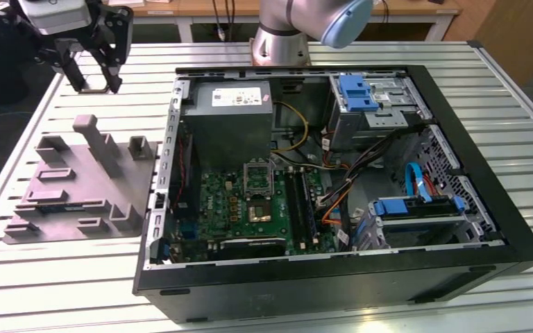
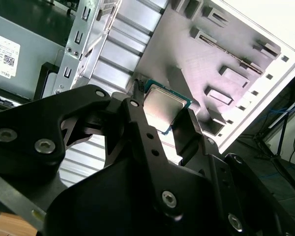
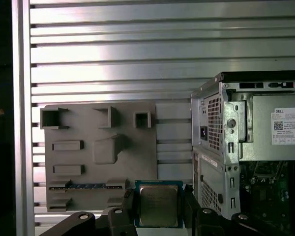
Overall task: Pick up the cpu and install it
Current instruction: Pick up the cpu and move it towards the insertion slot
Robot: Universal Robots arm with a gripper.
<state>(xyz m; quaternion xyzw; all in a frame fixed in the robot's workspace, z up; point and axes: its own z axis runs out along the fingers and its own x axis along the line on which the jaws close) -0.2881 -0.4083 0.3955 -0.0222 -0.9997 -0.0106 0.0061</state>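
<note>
The cpu (image 3: pixel 158 205), a small silvery square chip with a thin blue-green rim, sits clamped between my two black fingers (image 3: pixel 189 206) in both wrist views, and its metal top (image 2: pixel 162 104) faces the cameras. My gripper (image 3: pixel 158 209) is shut on it. In the exterior view the gripper (image 1: pixel 94 82) hangs above the slatted table at the far left, beyond the grey fixture plate (image 1: pixel 81 184) and left of the open computer case (image 1: pixel 488 208). The black-framed socket (image 1: pixel 260 211) lies on the green motherboard inside the case, well apart from the gripper.
The fixture plate (image 3: pixel 98 152) carries several raised blocks and slots. A grey power supply box (image 1: pixel 234 118) with a white label fills the case's far-left corner. Drive cages with blue brackets (image 1: pixel 359 94) and loose cables (image 1: pixel 377 166) crowd the case's right side.
</note>
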